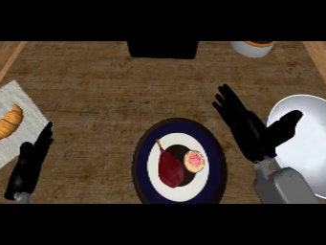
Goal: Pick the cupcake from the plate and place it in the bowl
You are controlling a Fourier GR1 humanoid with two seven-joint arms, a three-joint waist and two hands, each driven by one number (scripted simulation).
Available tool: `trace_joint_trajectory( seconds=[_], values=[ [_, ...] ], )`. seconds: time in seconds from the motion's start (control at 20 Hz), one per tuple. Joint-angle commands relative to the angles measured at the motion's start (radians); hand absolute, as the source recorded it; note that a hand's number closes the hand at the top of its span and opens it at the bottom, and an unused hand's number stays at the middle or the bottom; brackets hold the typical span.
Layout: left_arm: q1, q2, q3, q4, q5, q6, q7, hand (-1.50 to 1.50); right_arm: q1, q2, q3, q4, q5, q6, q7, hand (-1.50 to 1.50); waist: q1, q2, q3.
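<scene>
Right robot hand [251, 134]: on a grey forearm, just right of the plate [143, 160], between it and the bowl; fingers straight and spread, open, holding nothing; thumb reaching over the bowl's near rim.
Left robot hand [27, 167]: well left of the plate, at rest, fingers straight and pointing up, open.
Plate: round, dark rim, white ring around a dark centre, on the brown table [109, 91].
Cupcake [179, 165]: on the plate's centre, standing upright, pale wrapper, pink top facing up.
Bowl [313, 143]: white, right of the plate, beyond the right robot hand.
Croissant [4, 124]: on a white napkin [3, 152], far left of the plate.
Black box [162, 49]: well behind the plate.
Cup [252, 48]: white, behind the plate to the right.
</scene>
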Motion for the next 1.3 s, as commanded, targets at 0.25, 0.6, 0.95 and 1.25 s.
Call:
trace_joint_trajectory(
  seconds=[0.25,0.6,0.95,1.25],
  values=[
    [-0.194,-0.103,-0.097,-0.188,0.03,-0.161,-0.15,0.0,-0.03,-0.087,0.02,-0.118,0.235,-0.064,-0.155,1.5,-0.078,0.007,0.022],
    [-0.203,-0.18,-0.15,-0.182,0.025,-0.21,-0.141,0.0,0.048,0.017,0.198,0.065,0.574,-0.276,-0.288,-1.5,-0.027,0.02,0.025],
    [-0.197,-0.162,-0.147,-0.245,0.049,-0.227,-0.058,0.0,-0.143,-0.203,0.286,0.023,0.808,-0.13,0.065,-1.5,-0.02,0.013,0.022],
    [-0.182,-0.147,-0.143,-0.237,0.045,-0.243,-0.073,0.0,-0.297,-0.305,0.384,-0.005,0.803,0.248,0.378,-1.5,-0.01,0.01,0.018]
  ],
)
